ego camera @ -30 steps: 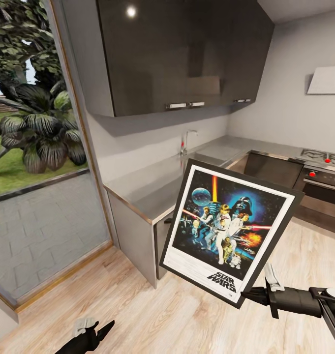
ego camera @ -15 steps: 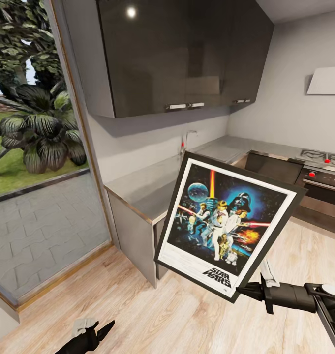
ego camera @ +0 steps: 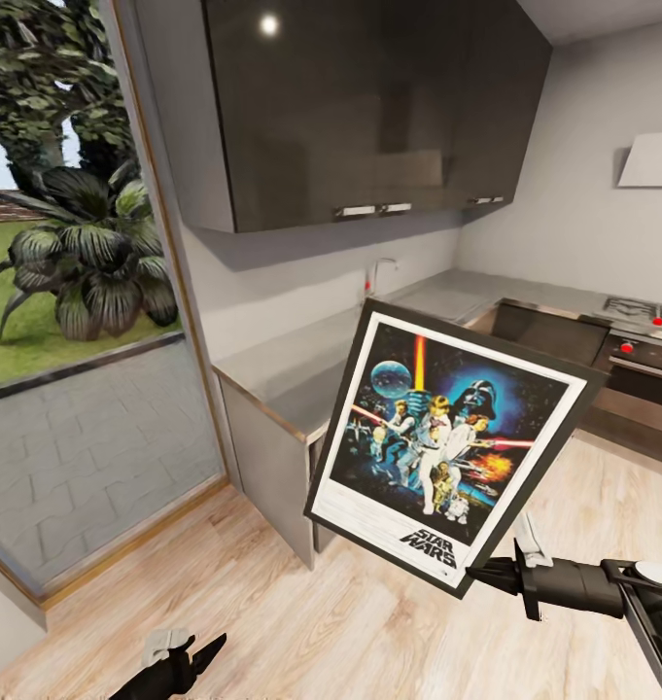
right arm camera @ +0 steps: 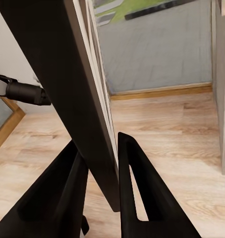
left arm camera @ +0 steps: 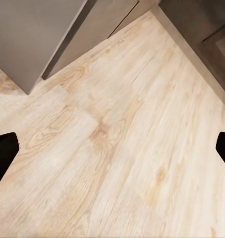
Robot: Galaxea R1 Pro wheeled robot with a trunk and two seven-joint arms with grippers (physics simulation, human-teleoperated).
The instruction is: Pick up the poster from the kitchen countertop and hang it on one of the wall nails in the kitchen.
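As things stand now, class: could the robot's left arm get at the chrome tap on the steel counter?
Probably not. The left gripper hangs low above the wood floor, while the tap stands far back on the kitchen countertop, so the base would likely have to move closer.

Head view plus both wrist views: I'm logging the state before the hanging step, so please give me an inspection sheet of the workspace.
Surface: kitchen countertop, steel, bare where visible, tap at the back.
Job's things: poster off the counter, tilted, held by its lower corner; wall nails not seen.
Clutter: nothing seen.
Grippers: right claw shut on the poster's edge; left claw low over the wood floor, open, holding nothing.
Cables: nothing seen.
Surroundings: dark upper cabinets, oven, glass door.
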